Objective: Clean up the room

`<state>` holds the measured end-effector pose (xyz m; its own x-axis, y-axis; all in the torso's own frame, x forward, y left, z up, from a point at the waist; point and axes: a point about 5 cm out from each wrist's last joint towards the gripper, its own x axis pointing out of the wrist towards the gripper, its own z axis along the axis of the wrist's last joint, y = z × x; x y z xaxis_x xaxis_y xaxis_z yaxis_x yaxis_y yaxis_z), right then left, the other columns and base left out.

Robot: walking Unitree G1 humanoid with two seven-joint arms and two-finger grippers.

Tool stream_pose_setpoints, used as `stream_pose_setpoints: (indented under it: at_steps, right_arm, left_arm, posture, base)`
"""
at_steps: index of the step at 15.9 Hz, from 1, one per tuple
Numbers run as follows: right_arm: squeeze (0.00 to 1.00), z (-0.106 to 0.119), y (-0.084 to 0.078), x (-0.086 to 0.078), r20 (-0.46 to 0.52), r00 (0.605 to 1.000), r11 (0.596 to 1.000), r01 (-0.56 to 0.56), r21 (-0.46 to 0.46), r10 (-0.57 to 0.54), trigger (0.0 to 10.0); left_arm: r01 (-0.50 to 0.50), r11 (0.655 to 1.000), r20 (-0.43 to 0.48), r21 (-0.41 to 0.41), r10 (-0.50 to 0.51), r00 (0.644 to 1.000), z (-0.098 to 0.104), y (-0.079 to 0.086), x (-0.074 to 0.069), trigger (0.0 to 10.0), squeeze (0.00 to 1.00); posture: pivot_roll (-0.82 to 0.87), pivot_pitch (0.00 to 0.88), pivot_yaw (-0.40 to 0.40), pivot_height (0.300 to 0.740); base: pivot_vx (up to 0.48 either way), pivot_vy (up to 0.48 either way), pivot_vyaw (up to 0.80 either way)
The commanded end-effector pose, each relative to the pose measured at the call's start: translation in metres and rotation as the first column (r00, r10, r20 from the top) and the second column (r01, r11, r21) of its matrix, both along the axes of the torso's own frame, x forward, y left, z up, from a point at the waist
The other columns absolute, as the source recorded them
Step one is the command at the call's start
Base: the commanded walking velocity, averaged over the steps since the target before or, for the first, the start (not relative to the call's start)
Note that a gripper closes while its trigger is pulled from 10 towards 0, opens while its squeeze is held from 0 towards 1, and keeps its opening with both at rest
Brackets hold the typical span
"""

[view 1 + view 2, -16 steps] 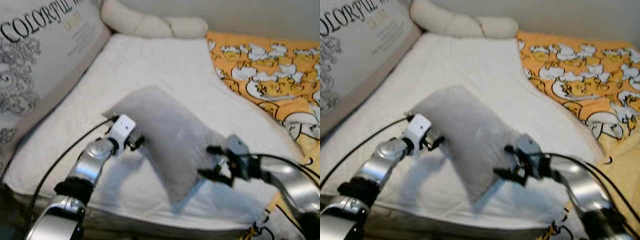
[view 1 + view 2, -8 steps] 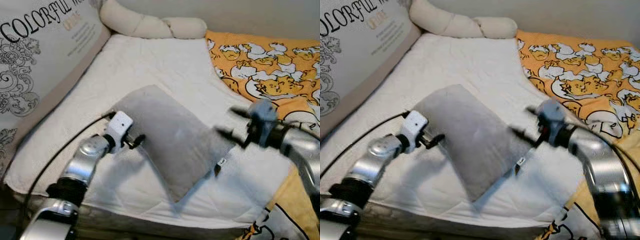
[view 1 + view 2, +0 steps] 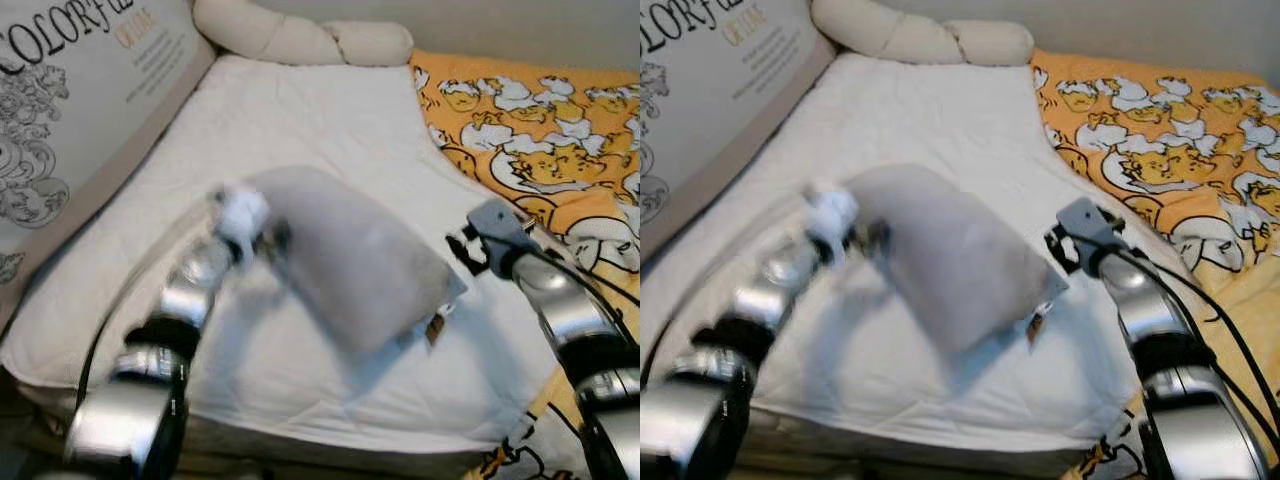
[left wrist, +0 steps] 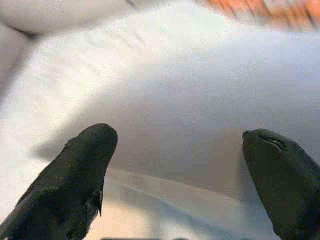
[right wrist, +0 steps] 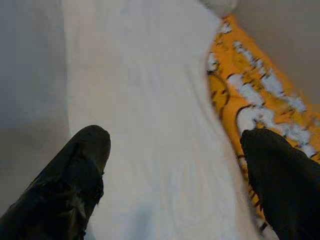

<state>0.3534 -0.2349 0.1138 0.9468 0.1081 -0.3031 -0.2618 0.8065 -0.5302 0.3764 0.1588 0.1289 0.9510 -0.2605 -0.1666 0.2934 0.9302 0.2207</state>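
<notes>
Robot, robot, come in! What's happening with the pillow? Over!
Both claws open. Left claw at grey pillow; right claw beside it. Pillow lies on white mattress. Nothing blocking. Over.

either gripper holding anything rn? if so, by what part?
Nothing held. Left gripper is open at the grey pillow, jaws apart with its edge between them, not closed. Right gripper is open over the white blanket.

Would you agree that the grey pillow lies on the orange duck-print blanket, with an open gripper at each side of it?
Not quite: the grey pillow lies on the white mattress cover, as the left eye view shows. The orange blanket lies beside it. The left gripper and right gripper are open.
</notes>
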Motion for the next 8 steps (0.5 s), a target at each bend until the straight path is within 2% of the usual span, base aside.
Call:
stream_pose_setpoints:
  at_steps: [1,2,3,5,6,7,8]
  right_arm:
    - [0.00,-0.001,-0.001,0.003,0.015,1.000,1.000,0.013,-0.025,-0.012,10.0]
    - [0.00,-0.004,0.000,0.004,0.013,1.000,1.000,0.013,-0.018,-0.013,10.0]
    - [0.00,-0.007,-0.001,0.004,0.002,1.000,1.000,0.018,-0.007,-0.018,10.0]
    - [0.00,-0.010,-0.001,0.002,-0.009,1.000,1.000,0.006,-0.003,-0.006,10.0]
    - [0.00,-0.015,-0.002,0.001,-0.017,1.000,1.000,0.009,0.001,-0.009,10.0]
    - [0.00,-0.018,-0.004,-0.001,-0.017,0.999,1.000,0.028,-0.006,-0.029,10.0]
    - [0.00,-0.019,-0.005,-0.001,-0.014,0.999,0.999,0.039,-0.014,-0.039,10.0]
  left_arm:
    - [-0.046,0.996,-0.017,-0.076,0.045,0.999,-0.001,0.004,0.002,10.0,0.41]
    - [0.025,0.998,-0.029,-0.061,-0.027,0.999,0.000,0.002,0.003,10.0,0.40]
    - [0.204,0.977,-0.088,0.059,-0.199,0.976,-0.007,0.000,-0.002,10.0,0.40]
    - [0.300,0.939,-0.167,0.168,-0.273,0.947,-0.017,0.003,-0.008,10.0,0.40]
    - [0.377,0.892,-0.275,0.248,-0.308,0.911,-0.032,0.011,-0.017,10.0,0.40]
    - [0.441,0.861,-0.363,0.255,-0.337,0.869,-0.042,0.017,-0.024,10.0,0.41]
    - [0.463,0.852,-0.387,0.244,-0.352,0.852,-0.044,0.018,-0.026,10.0,0.41]
  posture:
    - [0.05,0.000,-0.034,0.740]
    - [0.05,0.000,-0.032,0.740]
    - [0.04,0.000,-0.028,0.740]
    - [0.04,0.000,-0.024,0.740]
    - [0.04,0.000,-0.014,0.740]
    - [0.03,0.000,-0.008,0.740]
    - [0.03,0.000,-0.007,0.740]
  base:
    - [0.000,0.000,0.00]
    - [0.000,0.000,0.00]
    - [0.000,0.000,0.00]
    - [0.000,0.000,0.00]
    - [0.000,0.000,0.00]
    - [0.000,0.000,0.00]
    - [0.000,0.000,0.00]
